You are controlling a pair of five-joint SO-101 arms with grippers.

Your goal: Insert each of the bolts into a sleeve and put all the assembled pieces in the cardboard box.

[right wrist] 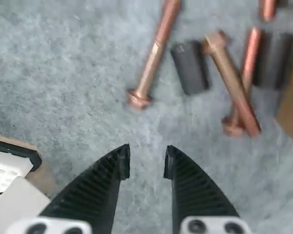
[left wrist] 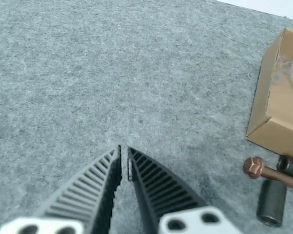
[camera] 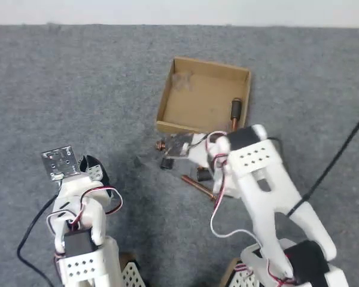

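A copper bolt seated in a black sleeve (camera: 236,112) lies inside the open brown cardboard box (camera: 197,101). Loose copper-coloured metal bolts (right wrist: 154,53) and black cylindrical sleeves (right wrist: 190,67) lie on the grey carpeted desk (camera: 78,78) just outside the box. The right tool (right wrist: 146,163) hangs over them, jaws parted, empty. The left tool (left wrist: 124,163), nearly closed and empty, sits well apart from the box.

- My gripper (right wrist: 145,161) hangs over grey carpet (right wrist: 63,73), jaws slightly apart.
- Ahead — one copper bolt (right wrist: 154,53), black sleeve (right wrist: 190,66) just beside it.
- Two more bolts (right wrist: 232,85) lie crossed.
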